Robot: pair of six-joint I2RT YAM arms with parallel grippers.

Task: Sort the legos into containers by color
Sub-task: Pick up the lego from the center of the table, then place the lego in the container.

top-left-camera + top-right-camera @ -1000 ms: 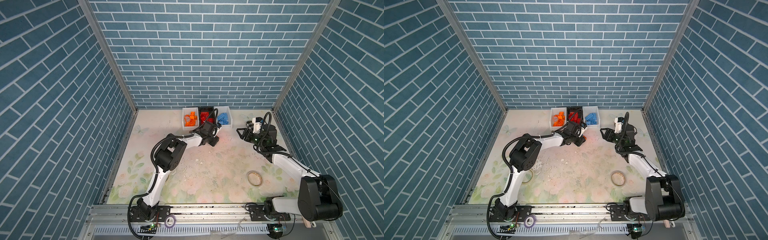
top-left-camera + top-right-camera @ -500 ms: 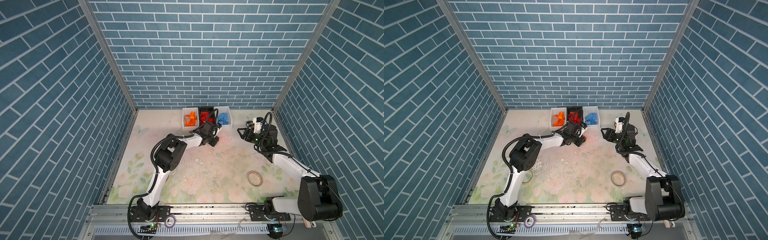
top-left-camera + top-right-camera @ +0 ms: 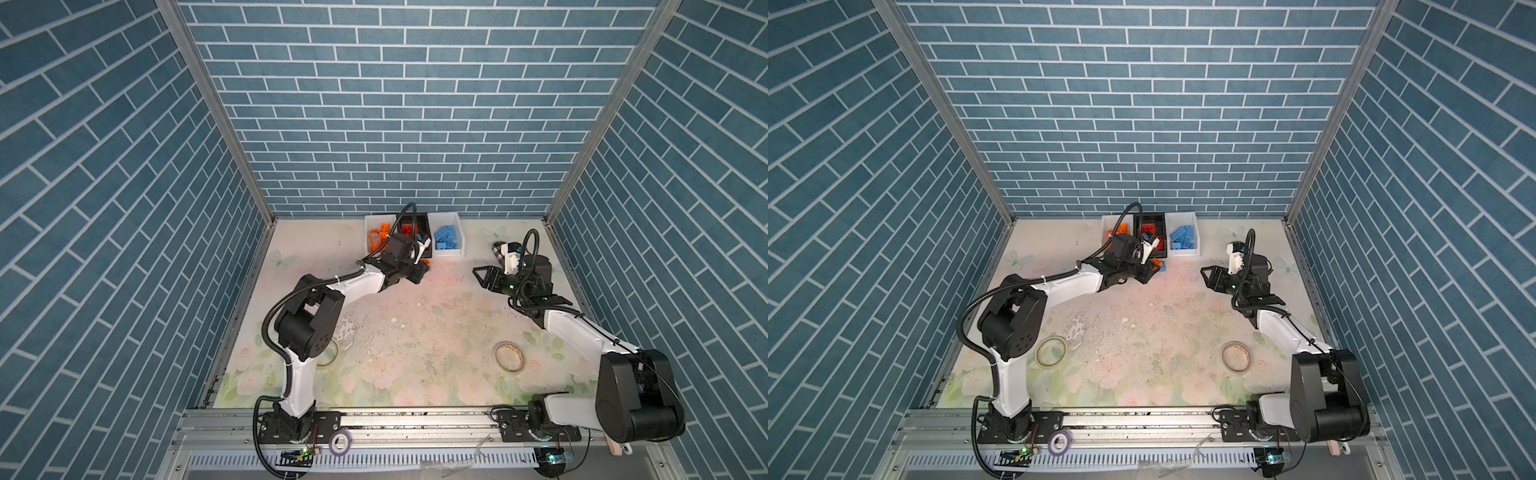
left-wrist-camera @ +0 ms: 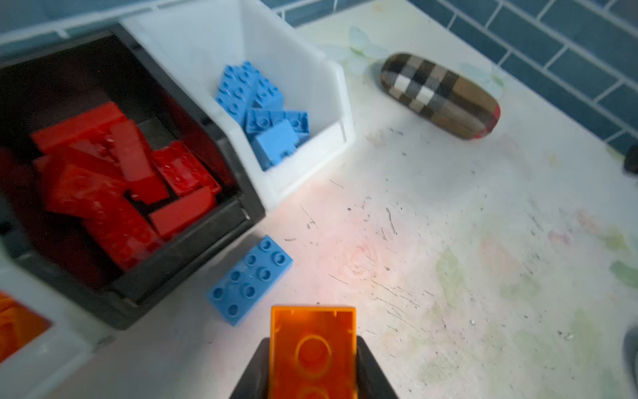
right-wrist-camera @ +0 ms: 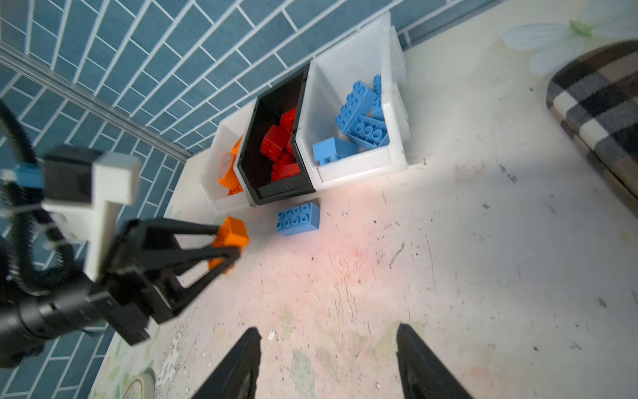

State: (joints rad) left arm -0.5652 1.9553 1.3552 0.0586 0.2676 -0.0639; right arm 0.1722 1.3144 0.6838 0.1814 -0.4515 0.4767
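Three containers stand in a row at the back wall. The white one [image 3: 368,221] holds orange legos, the black one [image 4: 193,262] red legos [image 4: 114,179], and the other white one [image 4: 303,162] light blue legos [image 4: 262,110]. My left gripper [image 4: 313,342] is shut on an orange brick [image 4: 313,349], just in front of the black container. A loose blue brick [image 4: 250,279] lies on the table beside it, at the black container's front lip. My right gripper [image 5: 328,362] stands open and empty, off to the right of the containers in both top views.
A tan plaid case [image 4: 440,95] lies right of the containers, behind my right arm. Clear tape rolls lie at front right [image 3: 508,356] and by the left arm's base [image 3: 1051,351]. A purple roll [image 3: 340,441] sits on the front rail.
My right gripper has drifted a little down and toward the front. The left gripper has closed on the orange brick and lifted it.
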